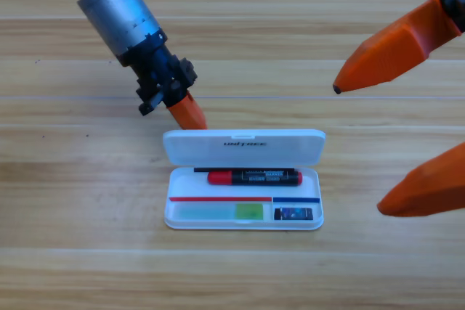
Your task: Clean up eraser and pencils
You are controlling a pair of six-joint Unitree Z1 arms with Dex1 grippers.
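Pencils lengthwise left-right in case

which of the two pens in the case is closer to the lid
The thin black pen lies in the upper compartment, just under the open white plastic lid. The light green translucent strip sits in the lower compartment, beside the small dark eraser.

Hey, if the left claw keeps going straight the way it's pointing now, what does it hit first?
Probably the open lid of the white case. The left claw points down and slightly right, its orange tip just above the lid's left corner. Its height above the table is unclear, so it might meet the table there instead.
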